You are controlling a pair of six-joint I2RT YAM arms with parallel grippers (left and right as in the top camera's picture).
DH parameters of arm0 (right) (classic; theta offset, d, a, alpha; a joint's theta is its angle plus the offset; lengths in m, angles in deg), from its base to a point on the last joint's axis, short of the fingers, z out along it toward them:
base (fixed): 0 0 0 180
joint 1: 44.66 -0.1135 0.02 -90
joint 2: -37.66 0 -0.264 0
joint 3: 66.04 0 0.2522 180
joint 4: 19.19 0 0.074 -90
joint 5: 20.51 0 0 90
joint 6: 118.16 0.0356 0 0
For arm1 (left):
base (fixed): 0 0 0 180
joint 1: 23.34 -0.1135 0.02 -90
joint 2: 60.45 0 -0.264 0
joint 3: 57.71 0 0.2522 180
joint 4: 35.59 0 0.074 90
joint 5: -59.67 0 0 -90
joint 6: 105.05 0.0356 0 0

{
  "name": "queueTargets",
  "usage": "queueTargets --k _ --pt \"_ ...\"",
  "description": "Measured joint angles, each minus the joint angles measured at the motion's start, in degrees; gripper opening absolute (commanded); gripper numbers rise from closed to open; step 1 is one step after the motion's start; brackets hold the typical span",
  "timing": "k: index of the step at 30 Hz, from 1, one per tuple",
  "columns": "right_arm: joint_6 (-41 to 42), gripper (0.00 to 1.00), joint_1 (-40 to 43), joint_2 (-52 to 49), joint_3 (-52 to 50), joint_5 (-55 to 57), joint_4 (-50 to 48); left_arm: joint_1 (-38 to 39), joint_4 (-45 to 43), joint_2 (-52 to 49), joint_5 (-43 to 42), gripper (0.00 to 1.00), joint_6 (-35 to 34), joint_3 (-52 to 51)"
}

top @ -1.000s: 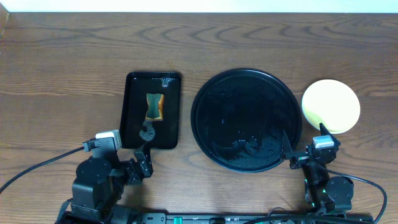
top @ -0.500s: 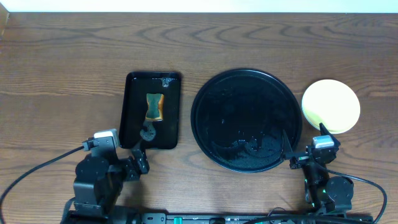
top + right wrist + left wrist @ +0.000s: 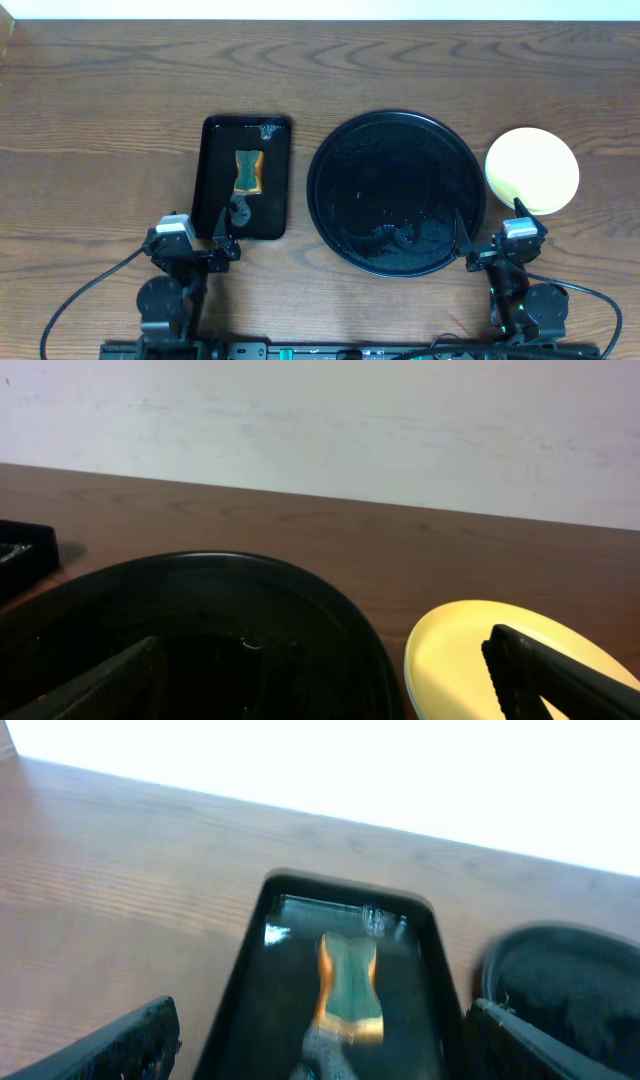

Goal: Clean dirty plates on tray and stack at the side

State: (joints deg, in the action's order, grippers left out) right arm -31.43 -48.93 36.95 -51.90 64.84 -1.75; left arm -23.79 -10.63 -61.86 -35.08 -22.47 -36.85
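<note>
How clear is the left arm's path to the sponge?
Likely yes, it can reach. The left claw is open at the near end of the rectangular tray, and the sponge lies uncovered straight ahead. Only the low rim and a grey blob sit between.

The dark brown wood-grain worktop [image 3: 100, 120] fills the overhead frame. Left of centre on it lies a small rectangular glossy black tray [image 3: 206, 180]. Right of centre sits a large round glossy black tray [image 3: 396, 116] with a raised rim. Just beside that, toward the right edge, rests a pale yellow round plate [image 3: 532, 170].
</note>
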Motion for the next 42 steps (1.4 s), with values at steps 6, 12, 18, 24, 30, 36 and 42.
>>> queueTargets --k 6,12,18,24,30,36,42 --pt "0.0 0.99 0.0 0.0 0.0 0.0 0.0 -0.2 -11.4 0.9 1.3 0.92 -0.3 -5.6" --pt "0.0 0.99 0.0 0.0 0.0 0.0 0.0 -0.3 -9.7 0.8 1.9 0.92 -0.3 -6.1" --pt "-0.1 0.99 0.0 0.0 0.0 0.0 0.0 -0.3 -9.7 0.8 1.9 0.92 -0.3 -6.1" --pt "-0.1 0.99 0.0 0.0 0.0 0.0 0.0 -0.3 -9.7 0.8 1.9 0.92 -0.3 -6.1" --pt "-0.1 0.99 0.0 0.0 0.0 0.0 0.0 -0.3 -9.7 0.8 1.9 0.92 -0.3 -6.1" --pt "-0.2 0.99 0.0 0.0 0.0 0.0 0.0 -0.3 -9.7 0.8 1.9 0.92 -0.3 -6.1" --pt "-0.1 0.99 0.0 0.0 0.0 0.0 0.0 -0.3 -9.7 0.8 1.9 0.92 -0.3 -6.1"
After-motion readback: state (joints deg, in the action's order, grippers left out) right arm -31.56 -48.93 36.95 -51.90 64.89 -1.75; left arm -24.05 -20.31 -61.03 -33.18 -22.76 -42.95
